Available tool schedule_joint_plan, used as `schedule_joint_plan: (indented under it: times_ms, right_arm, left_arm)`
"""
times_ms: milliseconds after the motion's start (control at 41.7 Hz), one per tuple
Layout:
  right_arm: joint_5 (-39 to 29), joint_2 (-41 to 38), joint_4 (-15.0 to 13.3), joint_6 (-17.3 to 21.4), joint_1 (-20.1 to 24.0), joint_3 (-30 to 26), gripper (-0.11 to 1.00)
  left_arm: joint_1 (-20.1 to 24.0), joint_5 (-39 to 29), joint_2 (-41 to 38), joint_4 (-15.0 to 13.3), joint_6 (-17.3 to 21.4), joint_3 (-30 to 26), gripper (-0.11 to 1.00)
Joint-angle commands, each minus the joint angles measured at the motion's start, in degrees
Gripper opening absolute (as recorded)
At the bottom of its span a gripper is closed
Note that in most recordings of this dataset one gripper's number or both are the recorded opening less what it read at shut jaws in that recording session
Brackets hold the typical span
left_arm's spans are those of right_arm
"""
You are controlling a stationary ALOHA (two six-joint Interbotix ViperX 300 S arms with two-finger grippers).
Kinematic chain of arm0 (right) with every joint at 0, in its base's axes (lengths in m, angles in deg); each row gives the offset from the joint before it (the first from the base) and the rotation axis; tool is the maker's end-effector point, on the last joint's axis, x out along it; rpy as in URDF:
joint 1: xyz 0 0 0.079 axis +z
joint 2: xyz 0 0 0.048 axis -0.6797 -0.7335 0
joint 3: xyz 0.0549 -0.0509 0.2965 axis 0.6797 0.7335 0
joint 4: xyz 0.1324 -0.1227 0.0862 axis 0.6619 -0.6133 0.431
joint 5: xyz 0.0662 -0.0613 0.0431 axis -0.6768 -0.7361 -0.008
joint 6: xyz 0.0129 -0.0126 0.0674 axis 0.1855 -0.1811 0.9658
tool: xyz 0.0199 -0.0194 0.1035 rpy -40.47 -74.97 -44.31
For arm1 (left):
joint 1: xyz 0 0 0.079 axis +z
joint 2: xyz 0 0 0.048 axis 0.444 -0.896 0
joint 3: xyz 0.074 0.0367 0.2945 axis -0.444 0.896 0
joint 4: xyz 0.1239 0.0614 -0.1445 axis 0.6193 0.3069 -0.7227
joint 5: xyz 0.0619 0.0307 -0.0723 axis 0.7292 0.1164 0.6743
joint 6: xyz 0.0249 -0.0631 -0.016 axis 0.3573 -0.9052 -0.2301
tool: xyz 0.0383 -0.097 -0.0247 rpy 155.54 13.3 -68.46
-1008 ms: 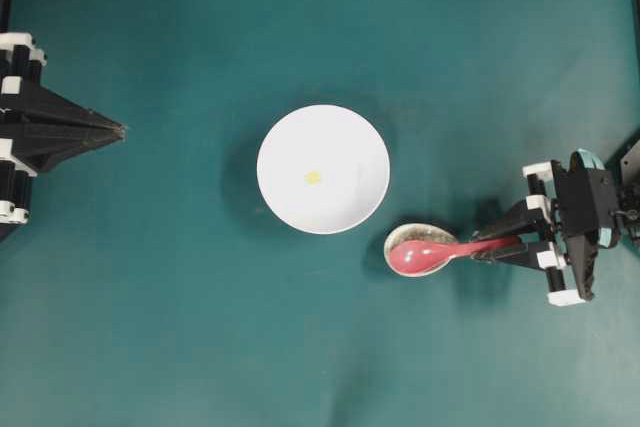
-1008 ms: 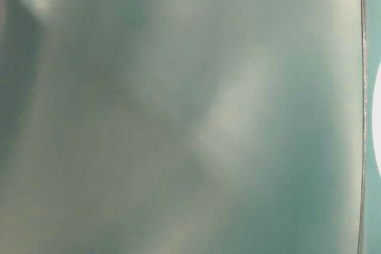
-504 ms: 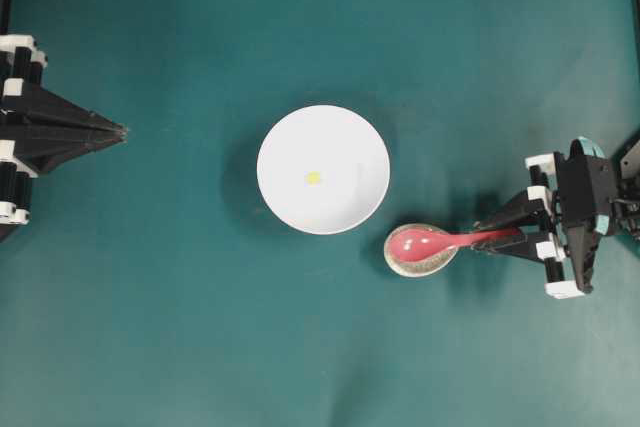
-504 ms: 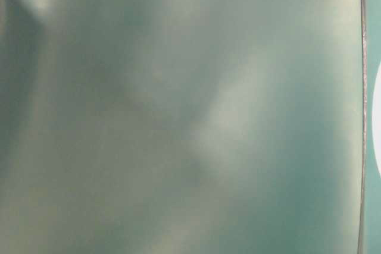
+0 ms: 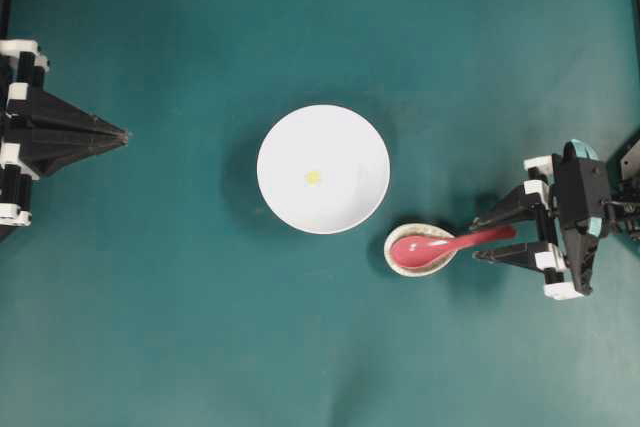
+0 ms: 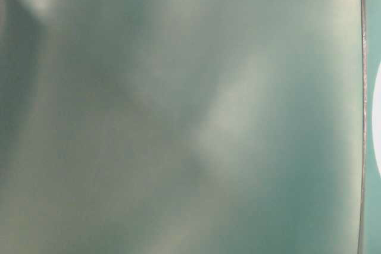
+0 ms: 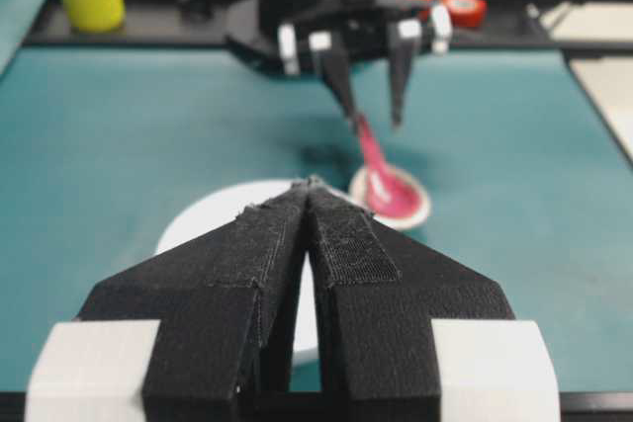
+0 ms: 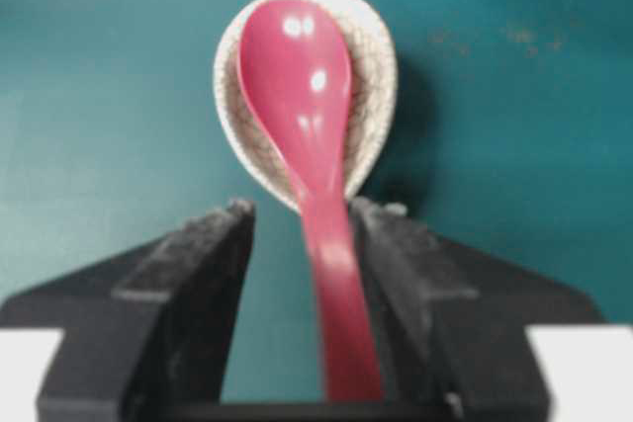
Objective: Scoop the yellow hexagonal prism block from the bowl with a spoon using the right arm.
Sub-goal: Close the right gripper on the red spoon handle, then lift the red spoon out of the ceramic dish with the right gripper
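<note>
The spoon [image 5: 440,245] was seen resting with its scoop in the small speckled dish [image 5: 400,259], the handle propped up and pointing at the right gripper [image 5: 492,238], presumably so that it could be grasped; the jaws were spread wide on either side of the handle, and nothing was held. The left gripper [image 5: 122,132] was closed and empty. The yellow hexagonal prism block [image 5: 313,177] lay in the bowl [image 5: 345,132], well apart from the right gripper, beyond the dish.

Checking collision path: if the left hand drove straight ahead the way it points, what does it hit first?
Probably the white bowl: the shut left hand points across bare mat toward its near rim. Height is unclear; it might pass above.
</note>
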Motion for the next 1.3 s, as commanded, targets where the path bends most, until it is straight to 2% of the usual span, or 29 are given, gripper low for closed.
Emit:
schedule_joint_plan:
  times_ms: [0, 288, 552, 768, 1008, 1272]
  right_arm:
    - [0.7, 0.7, 0.0, -0.18, 0.09, -0.7, 0.49]
    - [5.89, -1.76, 0.09, -0.62, 0.09, -0.18, 0.49]
    - [17.4, -10.2, 0.18, -0.18, 0.26, 0.53, 0.49]
    - [25.66, -14.06, 0.26, 1.41, 1.23, 1.93, 0.49]
    - [28.04, -15.56, 0.26, 2.11, 3.16, 2.46, 0.49]
    - [30.76, -18.28, 0.26, 2.11, 3.16, 2.46, 0.49]
  left_arm:
    - [0.0, -0.09, -0.44, 0.18, 0.0, -0.53, 0.01]
    - [0.0, -0.18, -0.53, 0.18, 0.0, -0.53, 0.01]
    - [0.0, -0.26, -0.53, 0.18, 0.0, -0.53, 0.01]
    - [0.0, -0.79, -0.53, 0.18, 0.0, -0.53, 0.01]
    - [0.0, -0.97, -0.53, 0.18, 0.0, -0.53, 0.01]
    - [0.0, -0.97, -0.53, 0.18, 0.0, -0.44, 0.01]
